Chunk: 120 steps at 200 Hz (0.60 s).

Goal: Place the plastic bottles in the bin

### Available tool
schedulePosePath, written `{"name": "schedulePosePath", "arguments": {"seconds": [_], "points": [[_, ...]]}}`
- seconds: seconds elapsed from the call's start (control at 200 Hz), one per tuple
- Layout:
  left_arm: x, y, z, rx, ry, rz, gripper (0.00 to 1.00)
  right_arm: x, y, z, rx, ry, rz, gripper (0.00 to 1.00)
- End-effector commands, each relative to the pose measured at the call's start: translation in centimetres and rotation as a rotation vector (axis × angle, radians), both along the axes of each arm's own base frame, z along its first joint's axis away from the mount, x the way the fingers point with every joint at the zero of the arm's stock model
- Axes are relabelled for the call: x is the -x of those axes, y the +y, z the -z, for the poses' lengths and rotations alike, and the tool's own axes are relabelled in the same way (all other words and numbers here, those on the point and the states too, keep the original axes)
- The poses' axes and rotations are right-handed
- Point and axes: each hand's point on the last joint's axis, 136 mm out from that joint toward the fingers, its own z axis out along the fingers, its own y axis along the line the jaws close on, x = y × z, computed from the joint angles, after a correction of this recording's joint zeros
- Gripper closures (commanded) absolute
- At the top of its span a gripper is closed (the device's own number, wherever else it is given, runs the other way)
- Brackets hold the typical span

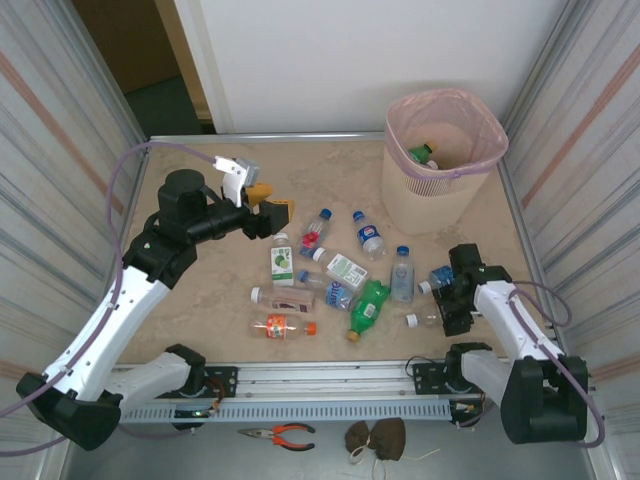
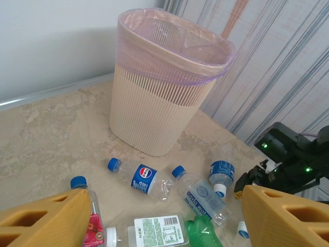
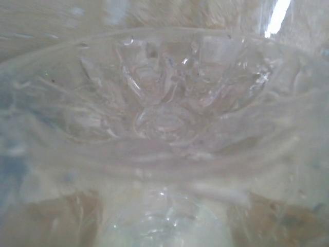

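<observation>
Orange-handled pliers (image 1: 281, 433) and a brown cloth bundle (image 1: 377, 438), near each other.

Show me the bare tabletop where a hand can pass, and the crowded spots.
Bare: the far strip between the left hand and the bin; the near-left patch beside the orange-labelled bottle. Crowded: the bottle cluster mid-table.
</observation>
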Motion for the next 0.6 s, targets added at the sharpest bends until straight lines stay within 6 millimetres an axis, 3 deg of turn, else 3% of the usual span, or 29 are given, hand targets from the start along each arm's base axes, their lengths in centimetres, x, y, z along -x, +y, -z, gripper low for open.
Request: {"name": "schedulePosePath", "arguments": {"seconds": [0.0, 0.1, 0.185, 0.346, 0.456, 0.521, 0.596], "points": [[-0.4, -0.1, -0.9, 0.015, -0.011, -0.007, 0.23, 0.1, -2.1, -2.9, 0.117, -0.043, -0.048, 0.39], [-0.5, -0.4, -1.0, 0.025, -0.003, 0.005, 0.23, -1.2, -2.8, -5.6, 0.181, -0.148, -0.125, 0.41], [-0.6, -0.5, -1.0, 0.029, 0.002, 0.01, 0.23, -3.6, -2.9, -8.7, 0.249, -0.312, -0.288, 0.43], [-0.7, -0.7, -1.0, 0.028, 0.008, 0.018, 0.23, -8.1, 0.2, -16.2, 0.355, -0.761, -0.695, 0.4], [-0.6, -0.9, -1.2, 0.03, 0.008, 0.028, 0.22, -8.9, 2.3, -21.1, 0.507, -1.025, -0.954, 0.43], [-0.5, -0.9, -1.3, 0.035, 0.01, 0.034, 0.22, -9.0, 2.6, -22.9, 0.608, -1.086, -1.055, 0.44], [-0.5, -1.0, -1.4, 0.041, 0.015, 0.041, 0.22, -8.7, 4.5, -24.3, 0.685, -1.157, -1.281, 0.44]]}}
